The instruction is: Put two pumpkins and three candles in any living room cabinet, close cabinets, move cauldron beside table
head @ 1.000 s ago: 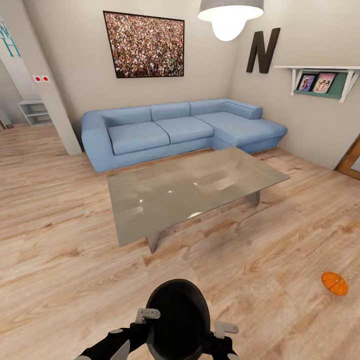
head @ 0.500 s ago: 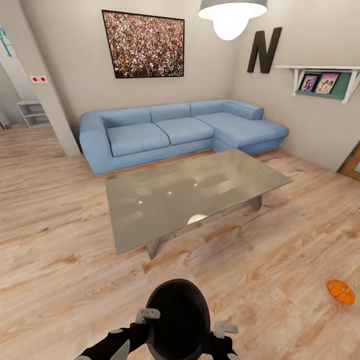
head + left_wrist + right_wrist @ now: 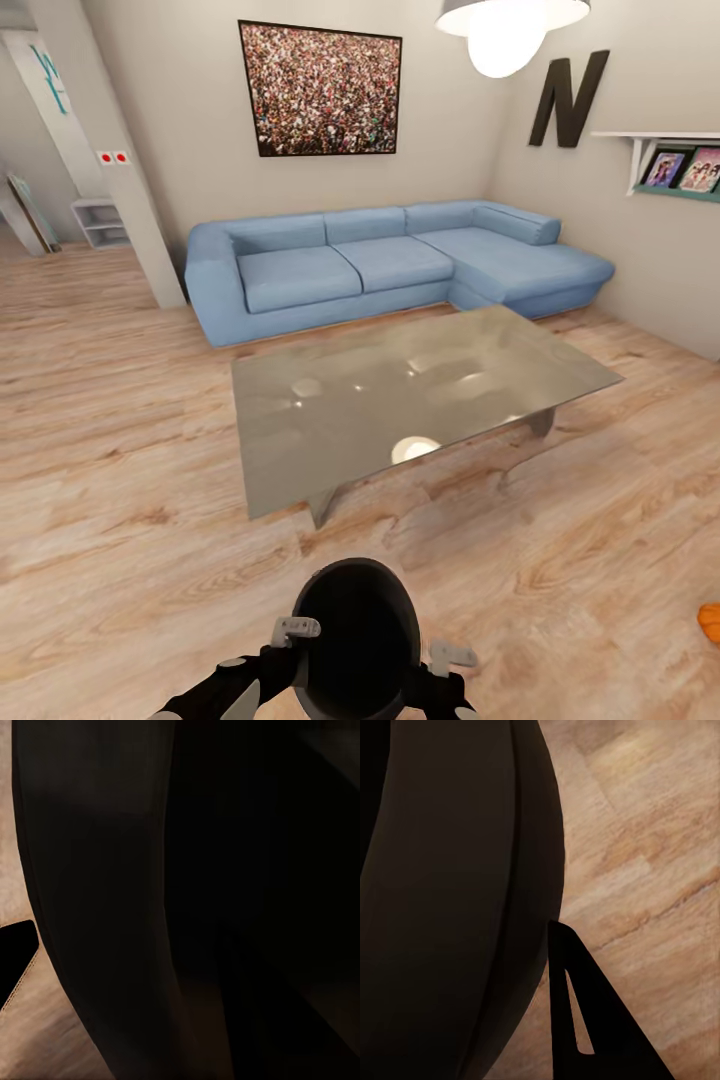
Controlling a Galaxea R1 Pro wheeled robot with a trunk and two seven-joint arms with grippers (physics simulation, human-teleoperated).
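Open floor (image 3: 120, 480) ahead to glass table (image 3: 330, 420); sofa (image 3: 300, 275) blocks behind it.

view swung left, pumpkin (image 3: 711, 622) now at frame's right edge

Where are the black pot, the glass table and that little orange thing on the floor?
cauldron (image 3: 355, 630), head view: on its dark inner hollow, between the two arms.
glass coffee table (image 3: 400, 390), head view: on the bare middle of its top.
pumpkin (image 3: 711, 622), head view: on the orange sliver at the picture's right edge.

Matte black cauldron (image 3: 355, 640), glossy glass table (image 3: 400, 390), wood-grain floor (image 3: 120, 480), blue cloth sofa (image 3: 390, 260)
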